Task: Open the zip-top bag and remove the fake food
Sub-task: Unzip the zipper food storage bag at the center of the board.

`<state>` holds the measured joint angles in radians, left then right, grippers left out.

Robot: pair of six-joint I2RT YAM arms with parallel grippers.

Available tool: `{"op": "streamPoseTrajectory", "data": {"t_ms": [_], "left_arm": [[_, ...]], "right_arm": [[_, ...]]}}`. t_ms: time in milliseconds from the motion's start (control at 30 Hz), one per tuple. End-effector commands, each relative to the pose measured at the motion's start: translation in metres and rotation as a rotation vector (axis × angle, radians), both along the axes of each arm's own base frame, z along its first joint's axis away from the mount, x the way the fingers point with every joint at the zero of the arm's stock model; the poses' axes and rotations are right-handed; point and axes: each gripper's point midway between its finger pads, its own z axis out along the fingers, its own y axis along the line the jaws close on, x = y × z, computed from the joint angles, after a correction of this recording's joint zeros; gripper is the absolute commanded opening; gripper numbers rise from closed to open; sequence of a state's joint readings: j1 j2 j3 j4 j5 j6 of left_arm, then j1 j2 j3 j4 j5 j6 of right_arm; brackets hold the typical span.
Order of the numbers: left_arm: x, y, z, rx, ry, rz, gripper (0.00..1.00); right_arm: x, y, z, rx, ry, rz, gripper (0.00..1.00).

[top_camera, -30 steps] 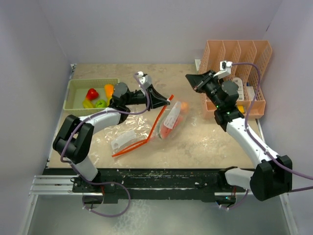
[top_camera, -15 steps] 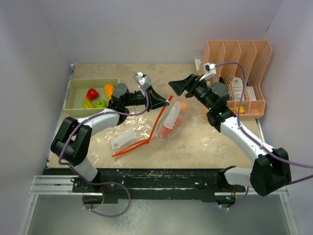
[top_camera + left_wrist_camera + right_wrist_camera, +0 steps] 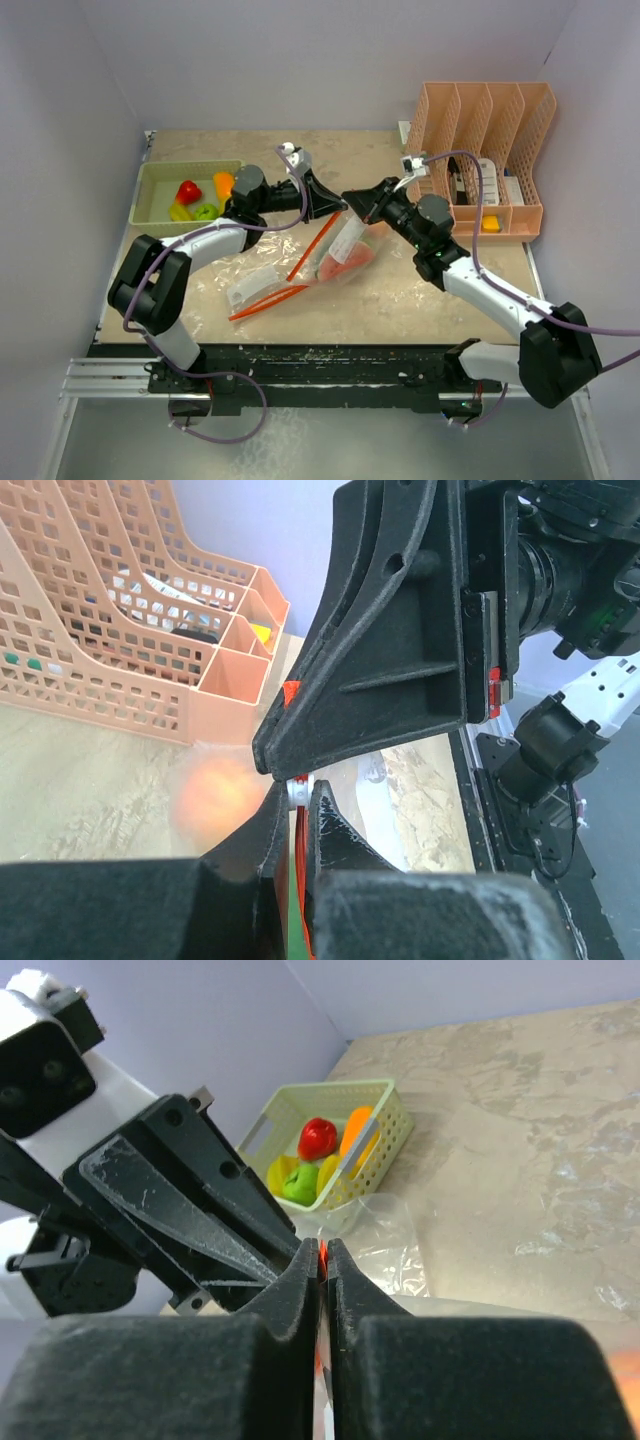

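Observation:
A clear zip-top bag [image 3: 345, 252] with an orange zip strip [image 3: 312, 245] lies mid-table, its top end lifted. Red-orange fake food [image 3: 338, 268] shows inside it. My left gripper [image 3: 338, 207] is shut on the white slider [image 3: 297, 792] of the strip. My right gripper [image 3: 354, 208] is shut on the orange strip [image 3: 322, 1253] right beside it, fingertips almost touching. A blurred orange piece [image 3: 213, 792] shows through the plastic. More fake food, red [image 3: 188, 190], orange [image 3: 223, 184] and green [image 3: 205, 211], lies in the green basket [image 3: 150, 178].
A peach slotted organiser [image 3: 480, 120] with bottles and a small orange block stands at the back right. Crumpled clear plastic with a white label [image 3: 250, 283] lies front left of the bag. Walls close in the table on the left, back and right.
My right arm has swung left from the organiser to the bag's top and closed on the zip strip beside my left gripper. The bag's top has shifted slightly left.

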<state>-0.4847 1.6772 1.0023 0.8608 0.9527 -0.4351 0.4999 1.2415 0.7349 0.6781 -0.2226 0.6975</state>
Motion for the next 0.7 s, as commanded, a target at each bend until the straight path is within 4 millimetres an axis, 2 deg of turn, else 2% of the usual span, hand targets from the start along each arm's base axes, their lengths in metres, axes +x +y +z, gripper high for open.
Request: {"op": "streamPoseTrajectory", "data": {"t_ms": [0,200,433,667], "left_arm": [[0.010,-0.001,0.035,-0.062,-0.092,0.031,0.03],[0.006,0.000,0.030,-0.061,-0.080,0.024,0.06],[-0.003,0.007,0.018,-0.049,-0.057,0.045,0.07],[-0.013,0.013,0.010,-0.040,-0.031,0.047,0.09]], "right_arm": [[-0.001,-0.010,0.029,0.029,-0.091,-0.054,0.00],[0.000,-0.013,0.033,0.013,-0.072,-0.063,0.00],[0.030,-0.042,0.061,-0.016,-0.095,-0.118,0.00],[0.056,-0.071,0.071,0.008,-0.103,-0.161,0.00]]}}
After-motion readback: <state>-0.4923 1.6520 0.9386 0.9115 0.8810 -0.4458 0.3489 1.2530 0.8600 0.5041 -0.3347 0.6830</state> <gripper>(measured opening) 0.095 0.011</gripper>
